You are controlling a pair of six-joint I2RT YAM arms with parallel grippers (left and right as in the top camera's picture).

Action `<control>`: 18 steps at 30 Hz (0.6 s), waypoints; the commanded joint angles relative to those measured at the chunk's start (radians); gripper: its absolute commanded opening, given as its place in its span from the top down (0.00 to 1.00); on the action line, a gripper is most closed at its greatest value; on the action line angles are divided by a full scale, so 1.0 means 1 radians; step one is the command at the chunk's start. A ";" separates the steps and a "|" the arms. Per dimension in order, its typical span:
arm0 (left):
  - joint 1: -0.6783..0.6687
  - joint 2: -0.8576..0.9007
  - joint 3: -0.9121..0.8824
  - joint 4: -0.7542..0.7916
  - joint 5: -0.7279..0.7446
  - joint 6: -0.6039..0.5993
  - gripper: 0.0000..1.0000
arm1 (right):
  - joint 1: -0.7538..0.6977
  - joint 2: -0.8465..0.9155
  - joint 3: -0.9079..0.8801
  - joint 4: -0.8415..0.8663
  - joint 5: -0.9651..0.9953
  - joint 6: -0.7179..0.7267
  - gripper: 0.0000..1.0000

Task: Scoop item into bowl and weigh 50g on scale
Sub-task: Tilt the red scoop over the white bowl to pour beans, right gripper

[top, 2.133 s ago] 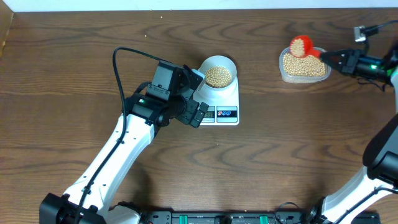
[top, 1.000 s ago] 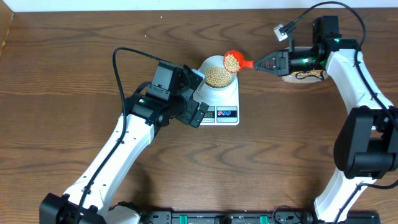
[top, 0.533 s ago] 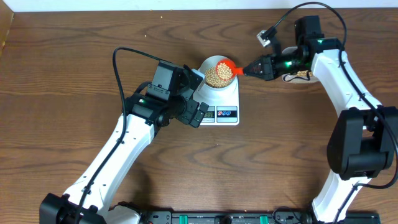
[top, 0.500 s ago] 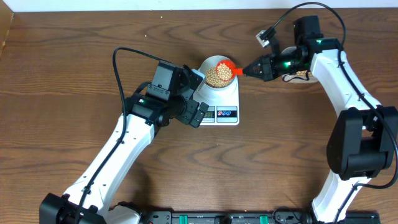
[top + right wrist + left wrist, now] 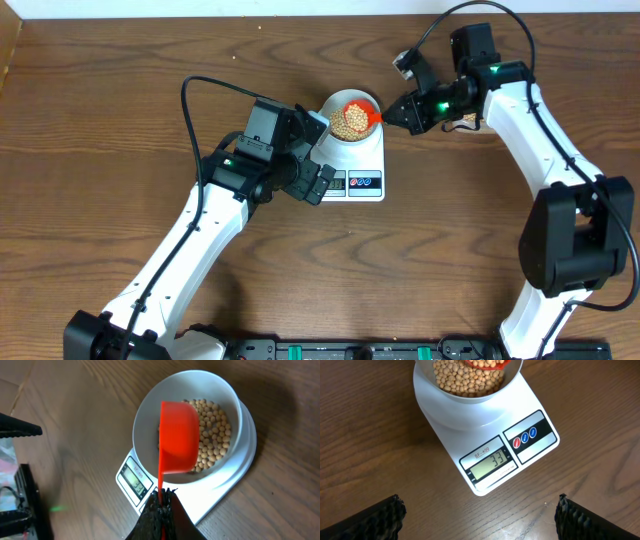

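A white scale point(image 5: 366, 158) carries the pale bowl point(image 5: 334, 102), which is partly filled with tan beans point(image 5: 344, 126). My right gripper point(image 5: 393, 115) is shut on the handle of a red scoop point(image 5: 358, 109). The scoop is held full of beans over the bowl's right half. In the right wrist view the scoop point(image 5: 177, 435) hangs inside the bowl's rim point(image 5: 150, 405), above the beans point(image 5: 215, 435). My left gripper point(image 5: 480, 520) stands open by the scale's left edge, holding nothing. The display point(image 5: 490, 464) reads 33.
A clear plastic tub point(image 5: 466, 120) lies right of the scale, mostly hidden under my right arm. Both arms reach in from the near table edge. The table's far edge runs along the top of the overhead view.
My right arm has carried the loaded red scoop left from the tub to the bowl and held it over the beans. The left arm has not moved.
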 commanded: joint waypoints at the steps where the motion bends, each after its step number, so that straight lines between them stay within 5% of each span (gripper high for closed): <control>1: 0.002 0.000 0.000 -0.003 0.008 0.009 0.02 | 0.013 -0.032 0.028 0.009 0.007 -0.021 0.99; 18: 0.002 0.000 0.000 -0.003 0.008 0.009 0.02 | 0.022 -0.096 0.030 0.049 0.085 -0.025 0.99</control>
